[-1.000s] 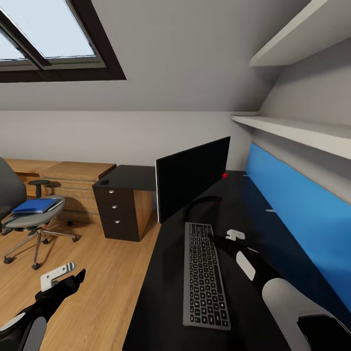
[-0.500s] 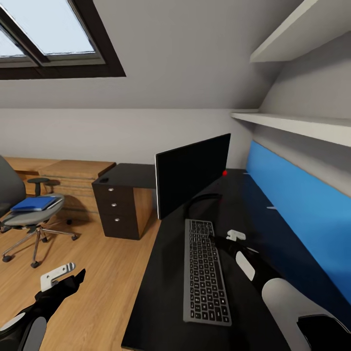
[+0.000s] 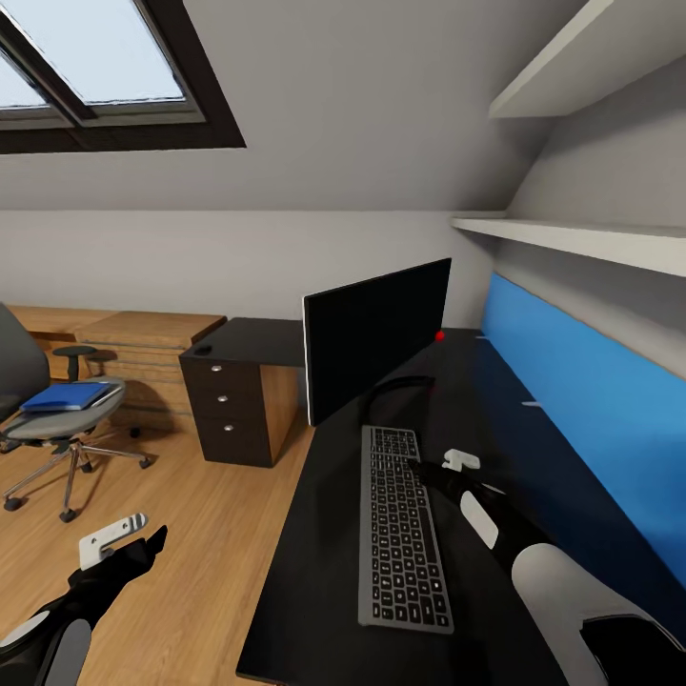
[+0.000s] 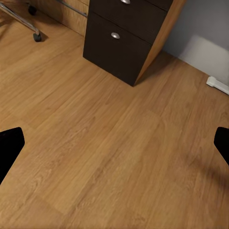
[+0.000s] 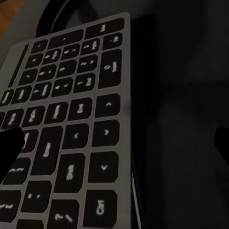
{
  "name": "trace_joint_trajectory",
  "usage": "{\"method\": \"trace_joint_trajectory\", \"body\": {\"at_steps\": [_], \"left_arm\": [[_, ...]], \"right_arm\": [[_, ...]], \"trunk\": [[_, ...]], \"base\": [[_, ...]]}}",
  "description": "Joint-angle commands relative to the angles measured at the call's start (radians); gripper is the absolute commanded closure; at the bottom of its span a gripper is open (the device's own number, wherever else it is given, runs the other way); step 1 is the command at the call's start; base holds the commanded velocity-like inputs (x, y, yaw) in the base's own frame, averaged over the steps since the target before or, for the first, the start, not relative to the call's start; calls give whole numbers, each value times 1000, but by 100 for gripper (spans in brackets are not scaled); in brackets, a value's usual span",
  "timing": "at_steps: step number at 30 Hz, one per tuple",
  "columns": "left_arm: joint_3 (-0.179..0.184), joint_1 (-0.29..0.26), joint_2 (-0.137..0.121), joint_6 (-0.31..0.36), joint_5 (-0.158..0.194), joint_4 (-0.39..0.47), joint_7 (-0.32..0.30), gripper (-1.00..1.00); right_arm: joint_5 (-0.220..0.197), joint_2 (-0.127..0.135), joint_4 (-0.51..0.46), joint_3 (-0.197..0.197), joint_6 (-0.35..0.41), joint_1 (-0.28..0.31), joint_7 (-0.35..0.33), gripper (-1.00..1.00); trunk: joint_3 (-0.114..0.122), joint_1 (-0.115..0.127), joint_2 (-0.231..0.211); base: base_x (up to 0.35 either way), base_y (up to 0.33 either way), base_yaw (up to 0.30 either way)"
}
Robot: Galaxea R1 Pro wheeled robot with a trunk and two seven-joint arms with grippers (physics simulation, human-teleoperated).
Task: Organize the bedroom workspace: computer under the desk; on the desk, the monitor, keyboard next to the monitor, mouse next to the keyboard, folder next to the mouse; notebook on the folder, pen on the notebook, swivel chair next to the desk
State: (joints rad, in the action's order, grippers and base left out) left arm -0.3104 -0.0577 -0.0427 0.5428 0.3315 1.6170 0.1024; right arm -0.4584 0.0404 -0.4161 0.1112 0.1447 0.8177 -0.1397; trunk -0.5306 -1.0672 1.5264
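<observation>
On the black desk (image 3: 314, 534) the keyboard (image 3: 401, 530) lies flat in front of the monitor (image 3: 376, 339), its far end close to the round base. The right gripper (image 3: 431, 469) hovers just beside the keyboard's far right edge; in the right wrist view its dark fingertips (image 5: 8, 151) stand wide apart, one over the keys, holding nothing. Over the last second the keyboard has lain still on the desk and the view has tipped a little, while the gripper has stayed put, so the keyboard looks released and placed. The left gripper (image 3: 124, 535) hangs over the wooden floor (image 4: 114, 143), jaws apart and empty. Well off to the left, the blue folder (image 3: 65, 396) lies on the swivel chair (image 3: 57, 424) seat, not yet moved; I judge it a likely next job.
</observation>
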Motion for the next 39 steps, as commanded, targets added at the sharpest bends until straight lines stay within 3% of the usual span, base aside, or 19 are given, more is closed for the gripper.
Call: {"method": "trace_joint_trajectory", "body": {"at_steps": [1, 11, 23, 39], "left_arm": [[1, -1, 0, 5, 11, 1, 8, -100], [1, -1, 0, 5, 11, 1, 8, -100], [1, -1, 0, 5, 11, 1, 8, -100], [2, -1, 0, 5, 11, 1, 8, -100]], "right_arm": [[-6, 1, -1, 6, 4, 1, 0, -100], [-3, -2, -1, 13, 43, 1, 2, -100], [-5, -3, -4, 59, 87, 0, 2, -100], [-5, -4, -3, 62, 91, 1, 2, -100]], "trunk": [[-1, 0, 1], [-1, 0, 1], [-1, 0, 1], [-1, 0, 1]], "base": [[0, 0, 0], [0, 0, 0], [0, 0, 0], [0, 0, 0]]}}
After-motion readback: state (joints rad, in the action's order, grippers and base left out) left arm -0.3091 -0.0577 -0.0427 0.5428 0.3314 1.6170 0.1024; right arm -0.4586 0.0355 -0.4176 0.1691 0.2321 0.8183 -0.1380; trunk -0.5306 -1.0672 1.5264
